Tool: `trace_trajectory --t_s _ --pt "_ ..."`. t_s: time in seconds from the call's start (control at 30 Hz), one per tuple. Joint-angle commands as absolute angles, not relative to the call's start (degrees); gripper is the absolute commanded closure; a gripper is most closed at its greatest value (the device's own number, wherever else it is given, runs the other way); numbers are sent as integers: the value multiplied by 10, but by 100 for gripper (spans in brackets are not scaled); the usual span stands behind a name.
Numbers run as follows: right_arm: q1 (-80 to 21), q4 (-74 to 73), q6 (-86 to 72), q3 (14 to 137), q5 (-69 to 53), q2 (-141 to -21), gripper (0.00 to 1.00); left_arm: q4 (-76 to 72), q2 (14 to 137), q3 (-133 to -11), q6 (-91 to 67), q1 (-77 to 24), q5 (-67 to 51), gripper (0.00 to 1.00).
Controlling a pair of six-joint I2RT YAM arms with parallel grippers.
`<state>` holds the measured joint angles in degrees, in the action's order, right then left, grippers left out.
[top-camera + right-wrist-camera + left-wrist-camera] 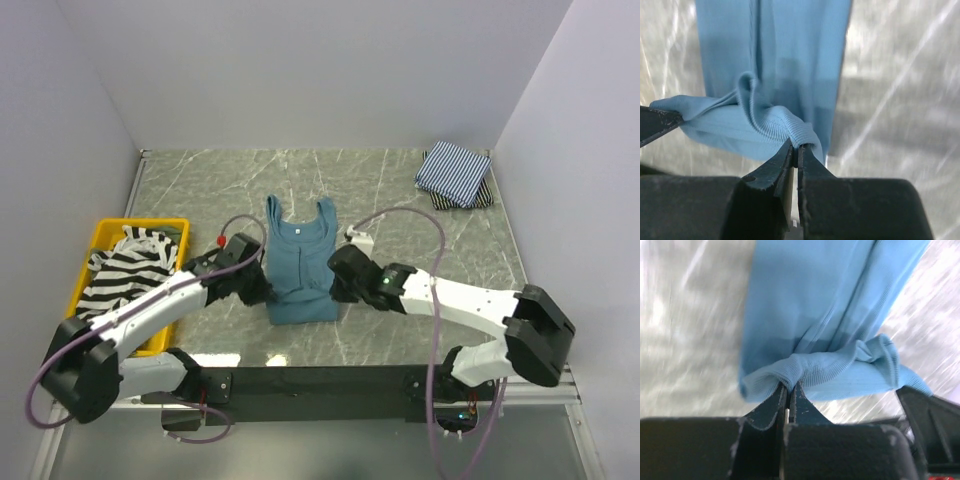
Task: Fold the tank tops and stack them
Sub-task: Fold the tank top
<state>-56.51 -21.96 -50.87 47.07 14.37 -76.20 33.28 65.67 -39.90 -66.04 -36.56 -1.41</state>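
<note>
On the grey marbled table (400, 200), a teal-blue tank top (300, 262) lies at centre, straps toward the far wall, its near hem bunched where the left gripper (788, 390) and right gripper (796, 150) each pinch a corner tight.

Tabletop: grey-green marble-patterned slab (200, 180), pale veins, glossy sheen toward near edge. Walls: plain white panels (320, 70) enclosing left, back, right. Black flat mounting bar (330, 380) along near edge.
</note>
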Motion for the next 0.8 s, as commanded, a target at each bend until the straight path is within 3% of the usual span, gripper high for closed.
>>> trace_trajectory --t_s 0.0,0.57,0.67,0.77 --pt "-534 -186 -428 533 175 -804 100 268 703 -461 -609 -334 15 99" --pt "-414 -127 -341 686 114 -971 100 164 890 -582 -571 -245 4 99" --pt "-398 -140 -340 714 101 -1012 91 154 938 -610 -556 -241 -10 99" --pt "-390 -130 -346 710 96 -1024 68 119 955 -609 -552 -234 -25 79"
